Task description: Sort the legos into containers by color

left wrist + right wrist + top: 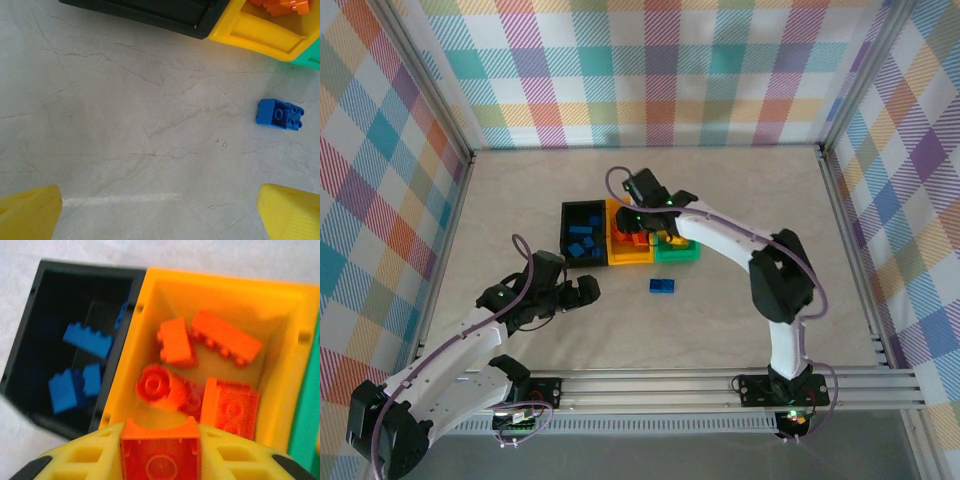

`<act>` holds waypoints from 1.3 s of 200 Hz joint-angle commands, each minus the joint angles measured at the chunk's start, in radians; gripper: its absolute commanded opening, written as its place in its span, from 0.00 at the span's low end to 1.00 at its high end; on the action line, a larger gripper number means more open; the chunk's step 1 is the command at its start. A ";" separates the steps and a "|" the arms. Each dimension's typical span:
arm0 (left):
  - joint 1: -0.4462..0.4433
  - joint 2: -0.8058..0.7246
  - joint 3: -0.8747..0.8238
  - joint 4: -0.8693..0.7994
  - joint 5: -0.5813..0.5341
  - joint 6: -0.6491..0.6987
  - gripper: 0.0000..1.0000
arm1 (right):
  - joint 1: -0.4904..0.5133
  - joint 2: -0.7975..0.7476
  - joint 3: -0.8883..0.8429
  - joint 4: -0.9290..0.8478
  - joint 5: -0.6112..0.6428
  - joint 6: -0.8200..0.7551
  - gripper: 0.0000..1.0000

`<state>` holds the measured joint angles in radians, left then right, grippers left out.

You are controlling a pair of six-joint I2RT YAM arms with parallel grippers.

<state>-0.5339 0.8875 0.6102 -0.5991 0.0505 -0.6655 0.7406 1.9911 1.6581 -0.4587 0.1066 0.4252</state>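
Right claw clamps an orange-red lego over the yellow-orange bin; left claw gapes wide, a blue lego ahead to its right.

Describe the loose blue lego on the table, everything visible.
The loose blue lego is a small brick of glossy plastic, solid blue, with round studs at one end and a circular mark on its upturned face. It lies alone on the pale table, apart from the near wall of the yellow-orange bin. Nothing touches it or holds it.
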 commanded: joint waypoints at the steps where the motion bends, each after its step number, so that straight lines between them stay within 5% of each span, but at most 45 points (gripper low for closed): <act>1: 0.009 0.006 -0.009 0.002 0.027 0.005 1.00 | -0.029 0.083 0.141 -0.089 0.051 -0.005 0.35; 17: 0.009 0.015 -0.009 0.004 0.033 0.011 1.00 | -0.036 0.149 0.240 -0.131 0.058 -0.004 0.37; 49: 0.009 0.037 -0.009 0.020 0.044 0.016 1.00 | -0.043 0.195 0.322 -0.157 0.050 -0.006 0.59; 81: 0.009 0.053 0.004 0.036 0.070 0.026 1.00 | -0.042 0.119 0.286 -0.133 0.048 -0.006 0.64; 125: -0.029 0.145 0.053 0.078 0.092 0.042 0.99 | -0.040 -0.158 -0.067 0.016 0.007 0.028 0.65; 180: -0.218 0.486 0.222 0.180 -0.001 0.051 0.84 | -0.040 -0.520 -0.566 0.131 -0.006 0.086 0.65; 260: -0.285 0.880 0.520 0.164 -0.091 0.126 0.74 | -0.051 -0.796 -0.811 0.094 0.056 0.097 0.65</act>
<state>-0.8101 1.7039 1.0641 -0.4133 -0.0017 -0.5781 0.6949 1.2415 0.8722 -0.3744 0.1421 0.5098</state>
